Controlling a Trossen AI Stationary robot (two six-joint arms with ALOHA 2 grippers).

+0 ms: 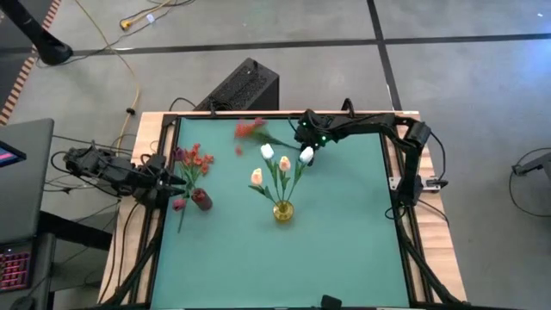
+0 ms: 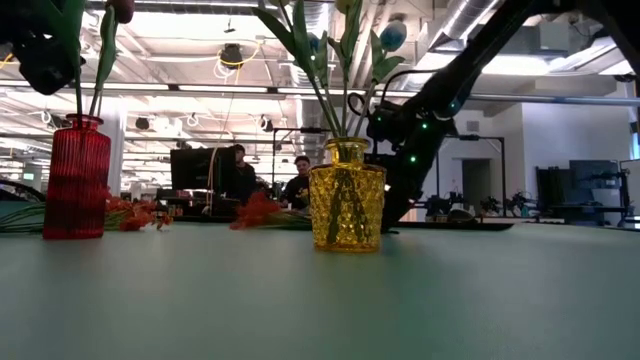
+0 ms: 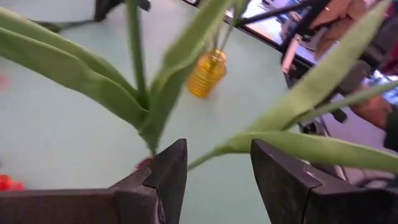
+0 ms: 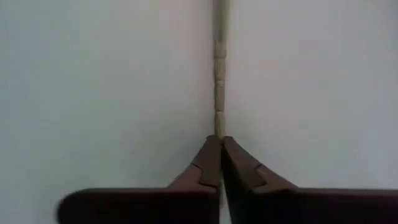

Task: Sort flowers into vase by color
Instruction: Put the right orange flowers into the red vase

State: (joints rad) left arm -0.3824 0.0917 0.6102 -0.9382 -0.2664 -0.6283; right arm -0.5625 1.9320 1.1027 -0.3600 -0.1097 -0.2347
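While red flowers [image 1: 250, 130] lie near the desk's [image 1: 344, 250] far edge, the right pincer [image 4: 219, 142] pinches one stem [image 4: 219, 68] there; the left pincer [image 3: 217, 168], spread around green leaves [image 3: 149, 93], hovers by the red vase [image 1: 201, 200] at the left edge.

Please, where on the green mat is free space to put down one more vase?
Free: the near half of the mat, below the yellow vase, and the right strip beside it. Crowded: the left edge around the red vase and left end effector, and the far edge with loose red flowers.
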